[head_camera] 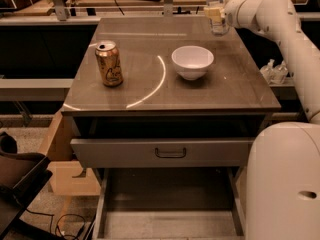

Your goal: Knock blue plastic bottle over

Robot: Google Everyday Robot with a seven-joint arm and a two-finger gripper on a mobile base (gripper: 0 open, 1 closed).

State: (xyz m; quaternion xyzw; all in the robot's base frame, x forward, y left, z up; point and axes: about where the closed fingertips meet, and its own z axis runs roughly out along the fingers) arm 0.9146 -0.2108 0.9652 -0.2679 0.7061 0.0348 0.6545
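Blue plastic bottle (218, 27) is standing upright at the far right corner of the table (145, 34), close to both the back edge and the right edge. We are seeing the gripper (215, 14) sitting at the bottle's mid-height, its pale pad overlapping the label. We cannot tell whether it is clamping the bottle or only resting against it.

The arm (295, 39) is reaching in from the right side, running outside the table's right edge. We are noting the white bowl (192, 61) just in front of the bottle, nearer the middle of the table, with a bare strip between them. The gold can (109, 63) is standing well apart on the left side, near the left edge.

We are seeing bare tabletop across the far left and along the front edge. The drawer (170, 151) under the front edge is sticking out. Two tiny clear bottles (272, 71) are sitting off the table, below its right edge.
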